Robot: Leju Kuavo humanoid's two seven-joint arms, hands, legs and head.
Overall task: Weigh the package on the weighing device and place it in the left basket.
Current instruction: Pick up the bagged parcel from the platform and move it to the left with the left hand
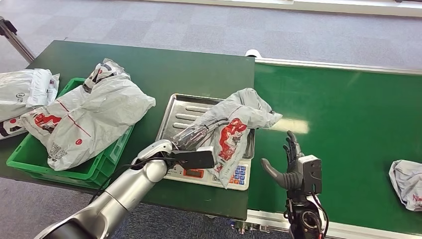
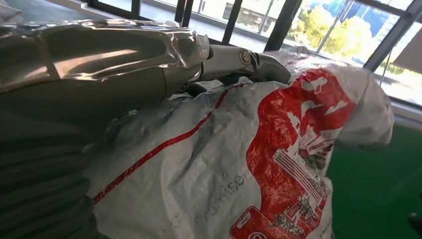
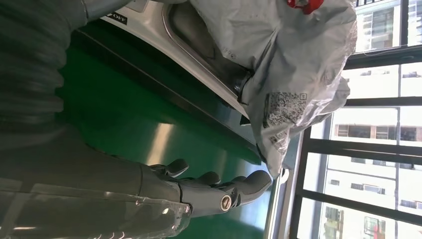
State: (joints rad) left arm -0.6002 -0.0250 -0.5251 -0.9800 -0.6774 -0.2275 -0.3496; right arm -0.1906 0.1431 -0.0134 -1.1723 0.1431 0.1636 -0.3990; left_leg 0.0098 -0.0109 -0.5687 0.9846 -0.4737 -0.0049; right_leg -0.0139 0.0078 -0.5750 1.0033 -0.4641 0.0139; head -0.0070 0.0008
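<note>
Weighing step. Package (image 1: 233,127) sits on the scale (image 1: 185,112), draped over its right front edge. Left hand (image 1: 199,133) lies on it; I cannot tell whether it grips. Right hand (image 1: 288,164) hovers open, empty. Long axis runs front-left to back-right (crumpled, rough call). Next: firm grasp, carry left to the green basket (image 1: 30,162).

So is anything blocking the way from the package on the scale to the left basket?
Yes. The green basket already holds a large grey package covering most of its opening. The left hand lies on the package on the scale.
</note>
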